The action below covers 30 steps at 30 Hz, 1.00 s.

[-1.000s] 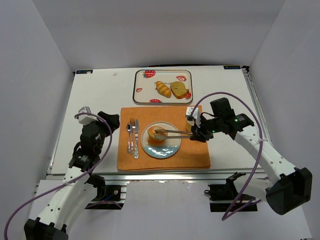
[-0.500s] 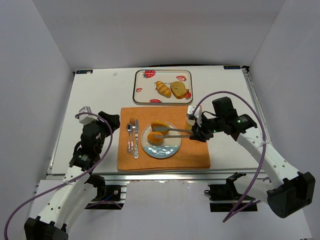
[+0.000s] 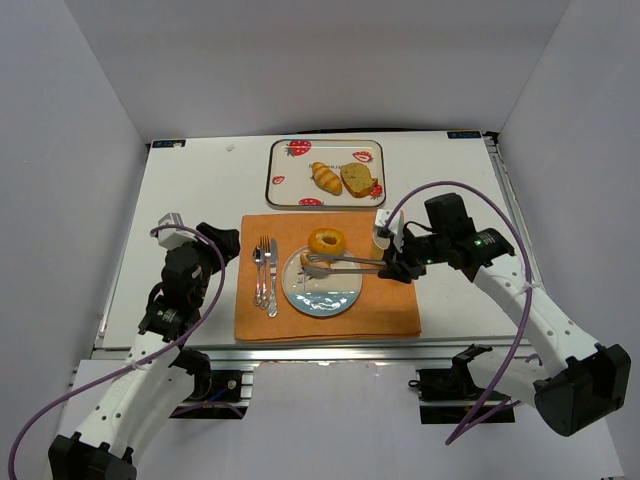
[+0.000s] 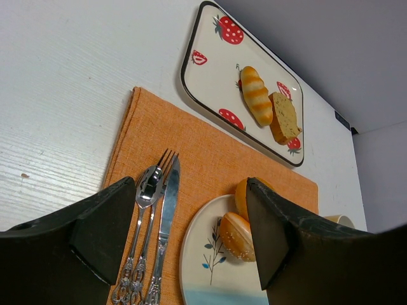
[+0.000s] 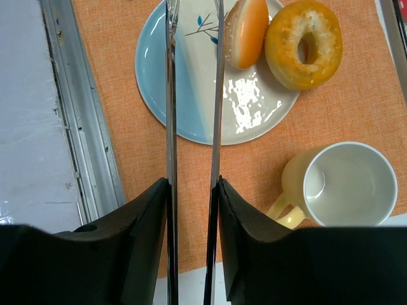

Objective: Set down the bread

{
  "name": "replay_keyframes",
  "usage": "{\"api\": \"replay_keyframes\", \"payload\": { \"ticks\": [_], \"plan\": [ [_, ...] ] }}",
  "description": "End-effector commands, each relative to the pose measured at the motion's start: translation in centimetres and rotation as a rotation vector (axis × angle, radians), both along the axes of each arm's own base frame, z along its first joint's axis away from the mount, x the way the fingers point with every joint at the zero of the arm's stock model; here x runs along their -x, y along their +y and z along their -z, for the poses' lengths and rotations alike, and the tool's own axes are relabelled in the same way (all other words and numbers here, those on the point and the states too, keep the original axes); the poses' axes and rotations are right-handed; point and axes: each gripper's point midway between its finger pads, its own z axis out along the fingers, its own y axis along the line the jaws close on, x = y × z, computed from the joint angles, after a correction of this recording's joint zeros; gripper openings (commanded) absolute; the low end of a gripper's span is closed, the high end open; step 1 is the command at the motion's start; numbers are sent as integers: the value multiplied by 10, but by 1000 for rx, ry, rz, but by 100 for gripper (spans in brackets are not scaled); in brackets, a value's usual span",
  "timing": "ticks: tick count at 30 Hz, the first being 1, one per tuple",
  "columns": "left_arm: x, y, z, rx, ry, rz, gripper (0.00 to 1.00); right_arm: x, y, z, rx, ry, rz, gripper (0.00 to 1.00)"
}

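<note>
The golden-brown bagel [image 3: 326,241] lies flat on the far rim of the blue-and-white plate [image 3: 322,292], partly over the orange placemat; it also shows in the right wrist view [image 5: 304,43]. The oval roll [image 5: 247,32] lies on the plate beside it, touching it, and shows in the left wrist view [image 4: 238,236]. My right gripper [image 3: 392,266] is shut on metal tongs [image 3: 345,265]. The tong arms [image 5: 217,95] reach over the plate, stand apart and hold nothing. My left gripper [image 3: 215,240] is open and empty, left of the placemat.
A fork, spoon and knife [image 3: 265,272] lie on the placemat [image 3: 370,310] left of the plate. A pale yellow mug [image 5: 340,184] stands right of the plate, near my right gripper. A strawberry tray [image 3: 290,180] with a striped roll and a bread slice stands at the back.
The tongs held the bagel over the plate; it now lies flat on the plate's far rim, free of the tongs. The left arm has not moved.
</note>
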Motion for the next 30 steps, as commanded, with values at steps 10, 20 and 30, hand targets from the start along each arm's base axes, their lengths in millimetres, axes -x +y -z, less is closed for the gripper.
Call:
{"api": "replay_keyframes", "payload": {
  "ticks": [10,20,30],
  "plan": [
    [3,1,-2,5,-6,1,79,-67,-6,-44,-64,-187,300,27],
    [6,3,-3,-1,-2,-2,79,-89,-11,3,67,-148,307,7],
    [11,6,-3,8,-6,-15,79,-69,-18,32,170,-75,199,4]
  ]
}}
